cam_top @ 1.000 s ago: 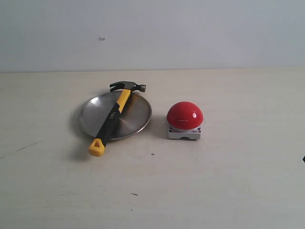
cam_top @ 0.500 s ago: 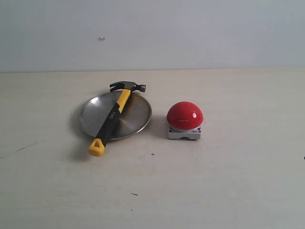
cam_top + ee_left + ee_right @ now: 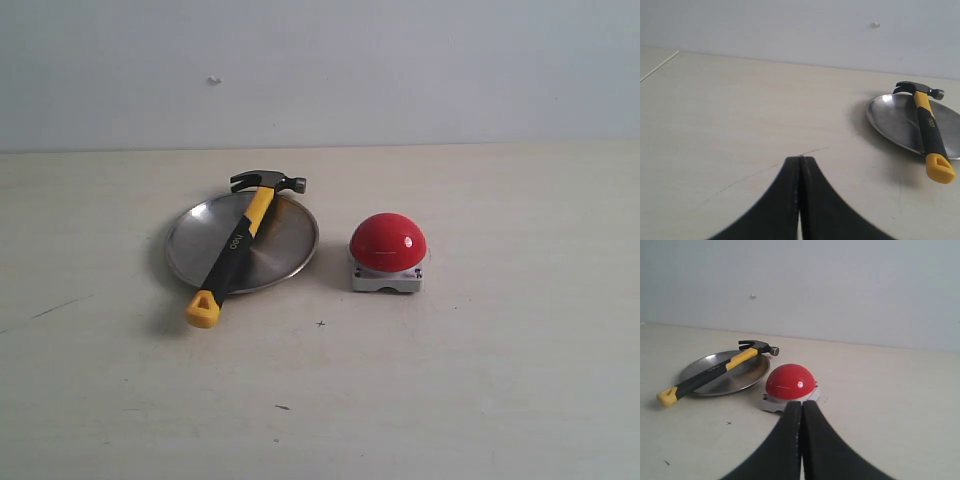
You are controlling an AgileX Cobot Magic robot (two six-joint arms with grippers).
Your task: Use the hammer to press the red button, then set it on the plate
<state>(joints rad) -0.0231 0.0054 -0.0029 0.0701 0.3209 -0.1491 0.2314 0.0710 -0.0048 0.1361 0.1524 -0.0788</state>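
The hammer (image 3: pixel 240 243) lies across the silver plate (image 3: pixel 285 245), its dark head past the far rim and its yellow tip hanging over the near rim. To the plate's right stands the red button (image 3: pixel 388 241) on its grey base. Neither gripper shows in the exterior view. In the left wrist view my left gripper (image 3: pixel 800 159) is shut and empty, well away from the plate (image 3: pixel 890 117) and the hammer (image 3: pixel 929 129). In the right wrist view my right gripper (image 3: pixel 802 403) is shut and empty, well short of the red button (image 3: pixel 790 381), with the hammer (image 3: pixel 715 369) and plate (image 3: pixel 747 375) beyond.
Everything rests on a pale wooden table (image 3: pixel 480 380) with a plain light wall (image 3: pixel 400 70) behind. A thin dark scratch (image 3: pixel 765 172) runs over the tabletop ahead of my left gripper. Small dark specks (image 3: pixel 320 323) mark the table in front of the plate.
A dark bit of the right arm at the right edge of the exterior view has withdrawn out of sight. Hammer, plate and button have not moved.
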